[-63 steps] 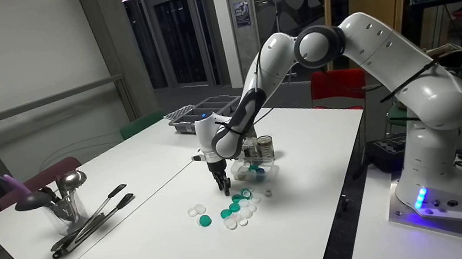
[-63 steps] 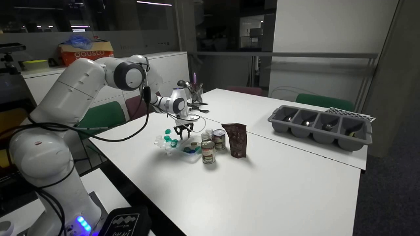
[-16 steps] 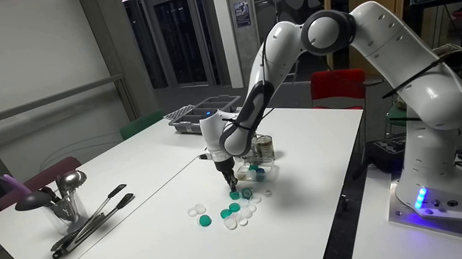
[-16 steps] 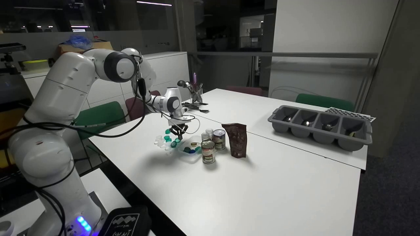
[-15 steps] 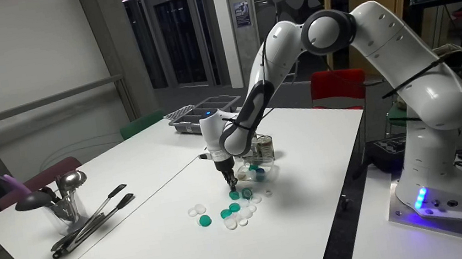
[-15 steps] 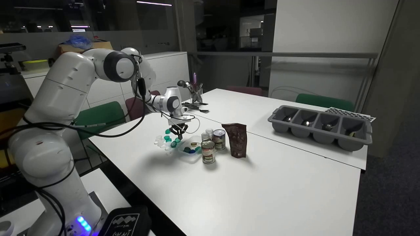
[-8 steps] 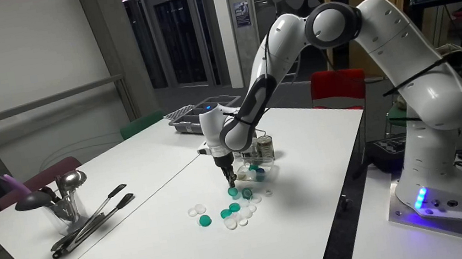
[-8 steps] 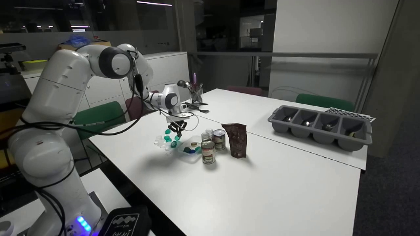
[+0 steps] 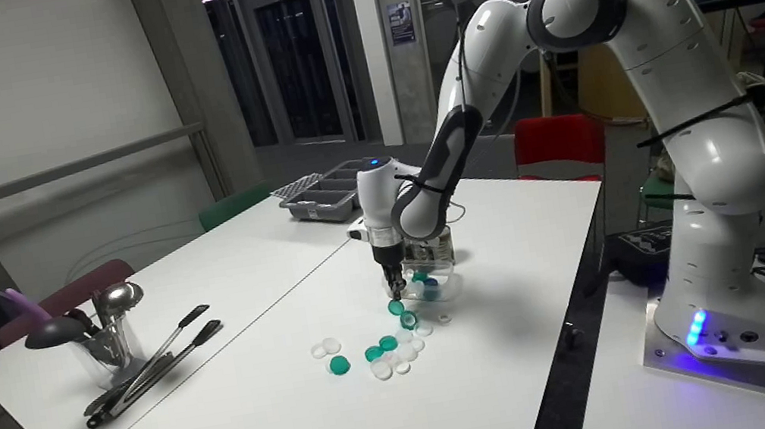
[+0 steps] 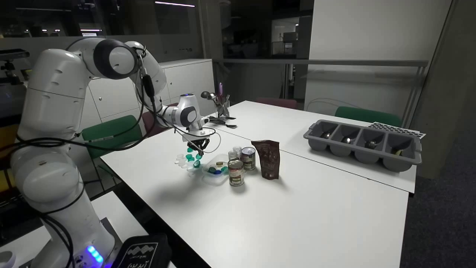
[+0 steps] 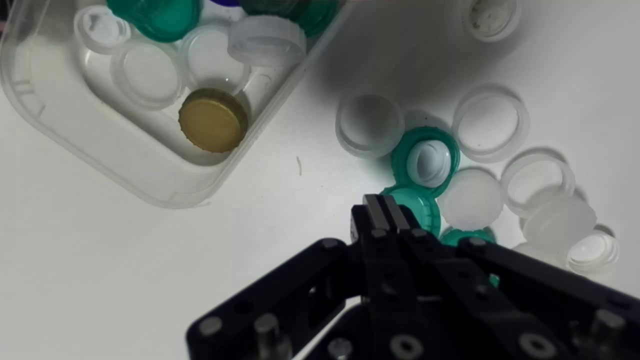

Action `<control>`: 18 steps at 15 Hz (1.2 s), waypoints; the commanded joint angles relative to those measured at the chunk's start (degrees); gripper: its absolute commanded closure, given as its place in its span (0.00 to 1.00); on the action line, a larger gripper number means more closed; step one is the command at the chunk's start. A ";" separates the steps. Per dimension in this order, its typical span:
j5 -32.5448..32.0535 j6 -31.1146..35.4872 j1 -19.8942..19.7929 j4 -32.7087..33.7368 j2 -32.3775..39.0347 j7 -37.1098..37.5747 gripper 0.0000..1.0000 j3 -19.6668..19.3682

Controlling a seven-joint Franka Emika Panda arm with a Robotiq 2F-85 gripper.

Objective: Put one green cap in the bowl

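My gripper (image 9: 397, 296) points down and is shut on the rim of a green cap (image 9: 396, 307), held above the white table. The cap hangs at the fingertips and also shows in an exterior view (image 10: 198, 156) and the wrist view (image 11: 422, 210). The bowl is a clear plastic box (image 9: 447, 295) beside the gripper, at upper left in the wrist view (image 11: 145, 175). It holds clear, green and blue caps and a gold cap (image 11: 212, 122). Another green cap (image 11: 425, 133) with a small white cap inside lies below. More green caps (image 9: 339, 365) lie on the table.
Several clear and white caps (image 11: 472, 200) lie round the green ones. A can (image 10: 236, 175), another can (image 10: 248, 158), small jars (image 10: 233, 153) and a brown pouch (image 10: 268, 160) stand by the bowl. Tongs (image 9: 153, 366), a utensil cup (image 9: 108, 350) and a grey cutlery tray (image 10: 364, 143) are farther off.
The gripper was open 4.2 seconds ago. It shut on the green cap by about 1 second ago, then rose with it and moved back towards the robot's base. The bowl stays put.
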 commanded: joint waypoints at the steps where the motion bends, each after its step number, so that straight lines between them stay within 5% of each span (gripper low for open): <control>1: 2.54 7.24 -2.76 -10.61 -7.88 0.84 1.00 0.39; 4: 5.77 13.43 -4.61 -15.65 -11.15 0.75 1.00 1.58; 8: 16.29 24.85 -10.05 -21.74 -14.32 -0.70 1.00 7.75; 14: 32.63 34.39 -22.22 -25.75 -14.14 1.85 1.00 21.09; 18: 36.61 39.77 -30.90 -27.33 -12.76 4.42 1.00 29.58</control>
